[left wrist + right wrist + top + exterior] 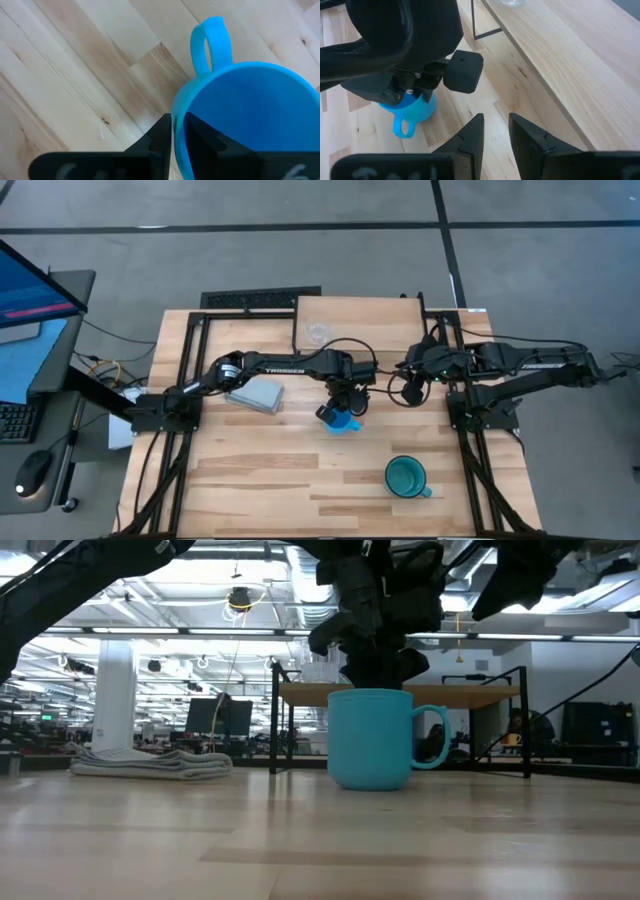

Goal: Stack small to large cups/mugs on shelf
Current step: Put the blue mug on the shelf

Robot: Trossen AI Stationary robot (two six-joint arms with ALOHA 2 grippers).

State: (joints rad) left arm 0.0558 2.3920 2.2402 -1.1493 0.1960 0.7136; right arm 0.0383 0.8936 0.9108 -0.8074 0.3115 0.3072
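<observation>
Blue plastic fills my left wrist view: the blue mug [240, 115] stands upright on the worktop [260, 470], near its middle and a little in front of the shelf [380, 330], which sits against the worktop's back edge. A small glass cup [318, 332] already stands on the shelf, close to its left edge. The green mug [405, 477] waits well apart, toward the worktop's front edge and right of the middle.

As I judge it, the step in hand is moving the blue mug. To do it well, I should keep the pinch square on the mug's wall, well away from the handle, and lift straight up so the mug does not swing or tip. It has to clear the shelf's front edge before it travels back, and it must come down gently near the glass without knocking it.

My left gripper [178, 137] is nearly closed and grips the blue mug by its rim, one finger inside the mug and one outside, both pressed to the thin wall. My right gripper [496, 125] hovers just off the shelf's front edge, fingers partly apart, holding and touching nothing.
</observation>
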